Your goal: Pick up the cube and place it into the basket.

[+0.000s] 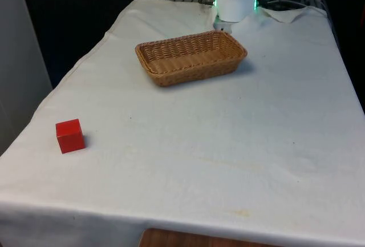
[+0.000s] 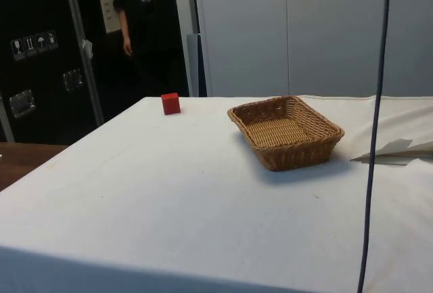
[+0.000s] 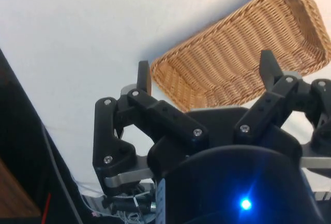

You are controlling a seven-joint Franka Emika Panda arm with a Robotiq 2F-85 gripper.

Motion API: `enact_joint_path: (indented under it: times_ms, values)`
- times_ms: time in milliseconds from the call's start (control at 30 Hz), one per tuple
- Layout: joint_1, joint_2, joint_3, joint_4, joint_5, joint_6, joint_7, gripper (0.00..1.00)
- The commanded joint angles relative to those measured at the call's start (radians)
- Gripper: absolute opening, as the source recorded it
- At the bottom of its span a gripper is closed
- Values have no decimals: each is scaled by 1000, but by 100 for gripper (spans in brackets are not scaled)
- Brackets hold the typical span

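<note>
Front view: high at the near end, looking down the length of the tabletop (image 1: 239, 144). Side view: low at the edge, looking across it. Wrist view: close above the hand (image 3: 207, 76), looking down. All three share the basket (image 1: 191, 57) (image 2: 285, 132) (image 3: 243, 53); front and side share the cube (image 1: 69, 136) (image 2: 170, 103).

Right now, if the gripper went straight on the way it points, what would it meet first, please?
Probably the bare tabletop beside the basket, even if the open gripper frames its weave and near rim between the fingers, though depth is hard to judge.
</note>
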Motion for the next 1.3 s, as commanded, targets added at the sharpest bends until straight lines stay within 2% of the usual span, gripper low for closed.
enact_joint_path:
  times_ms: [0, 33, 300, 333, 367, 633, 667, 700, 767, 933, 967, 1000, 1267]
  values:
    - [-1, 8, -2, 9, 0, 0, -1, 100]
    - [-5, 18, -3, 21, 7, -6, -8, 100]
    - [-13, 88, -27, 104, 17, -7, -36, 100]
    - [-7, 78, -27, 91, 7, 0, -27, 100]
    - [-14, 96, -30, 113, 18, -7, -40, 100]
    - [-22, 160, -58, 173, 27, 15, -72, 100]
    - [-16, 154, -60, 169, 18, 8, -65, 100]
    - [-23, 166, -61, 173, 27, 24, -75, 100]
    - [-26, 180, -69, 169, 28, 52, -84, 100]
    - [-29, 210, -83, 166, 26, 104, -96, 100]
    - [-24, 207, -86, 167, 20, 92, -90, 100]
    - [-30, 216, -85, 166, 27, 112, -98, 100]
    - [-42, 291, -112, 189, 43, 188, -132, 100]
